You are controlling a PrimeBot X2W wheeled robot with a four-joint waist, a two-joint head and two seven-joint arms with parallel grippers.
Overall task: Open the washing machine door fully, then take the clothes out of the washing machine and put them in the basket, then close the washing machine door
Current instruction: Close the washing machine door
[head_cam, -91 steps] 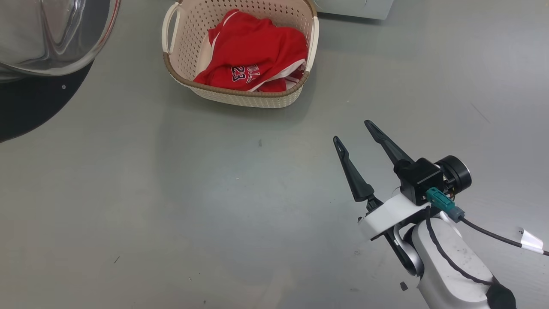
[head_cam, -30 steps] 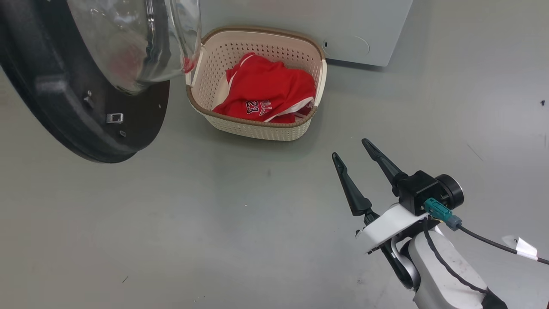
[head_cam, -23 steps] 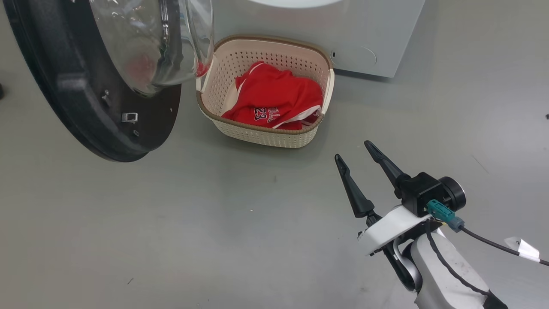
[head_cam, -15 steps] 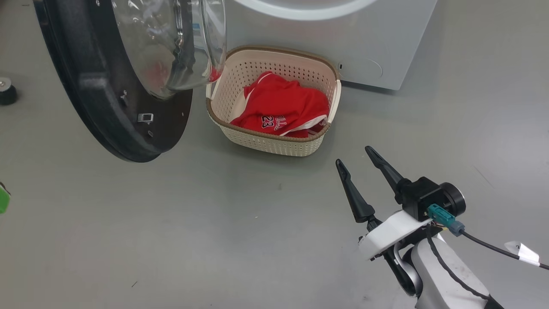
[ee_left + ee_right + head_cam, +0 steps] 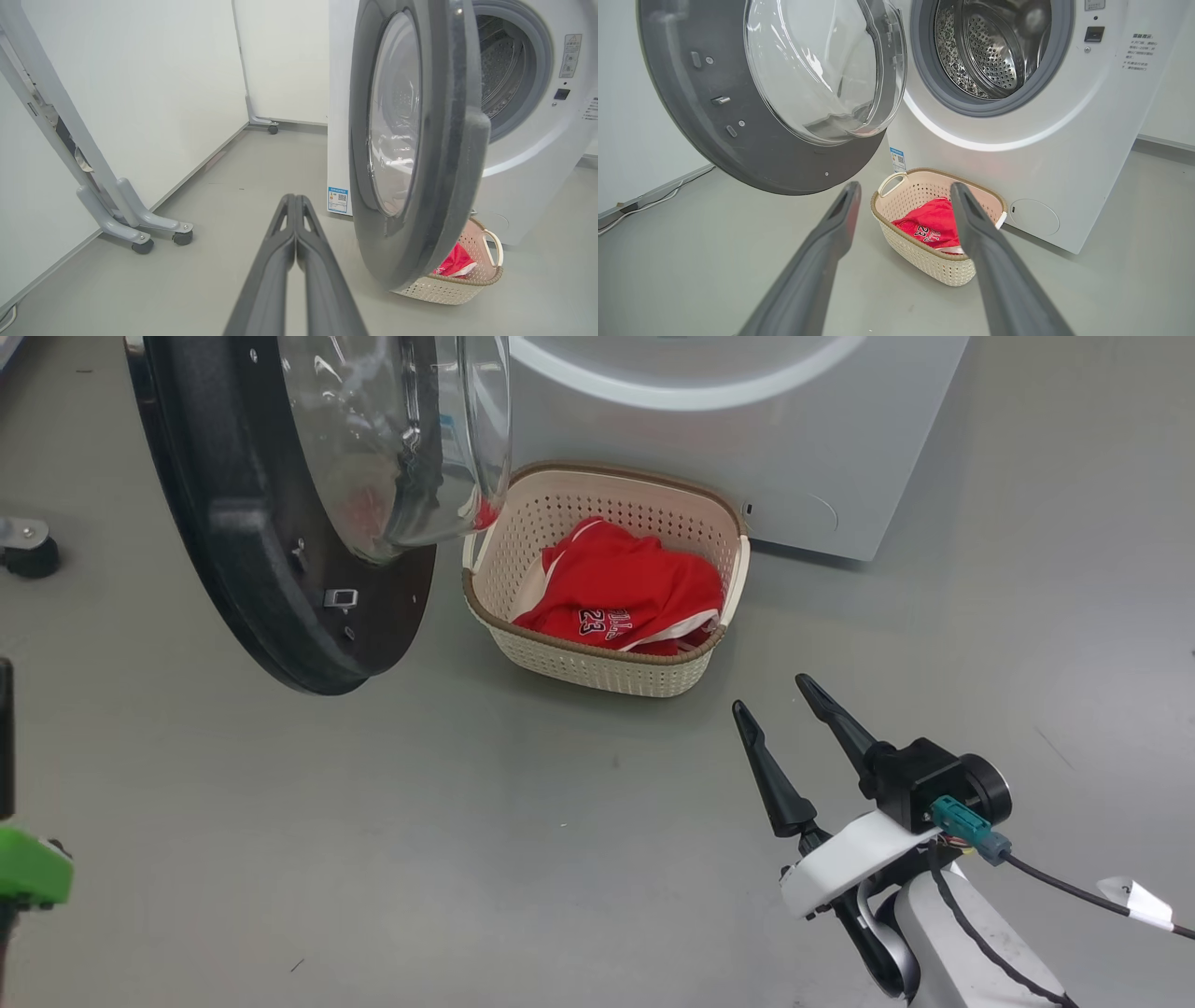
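On the right tool [image 5: 770, 693], you see two dark tapered fingers [image 5: 770, 775], a white bracket [image 5: 840, 863], a teal connector [image 5: 954, 814] and a black cable [image 5: 1055, 875] carrying a white tag [image 5: 1137, 899].

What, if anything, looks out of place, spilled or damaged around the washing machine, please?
Nothing stands out: the clothes lie inside the basket, which stands upright on the floor before the washing machine, and the washing machine door hangs open, unbroken.

Red clothes [image 5: 625, 593], cream perforated basket [image 5: 597, 665]
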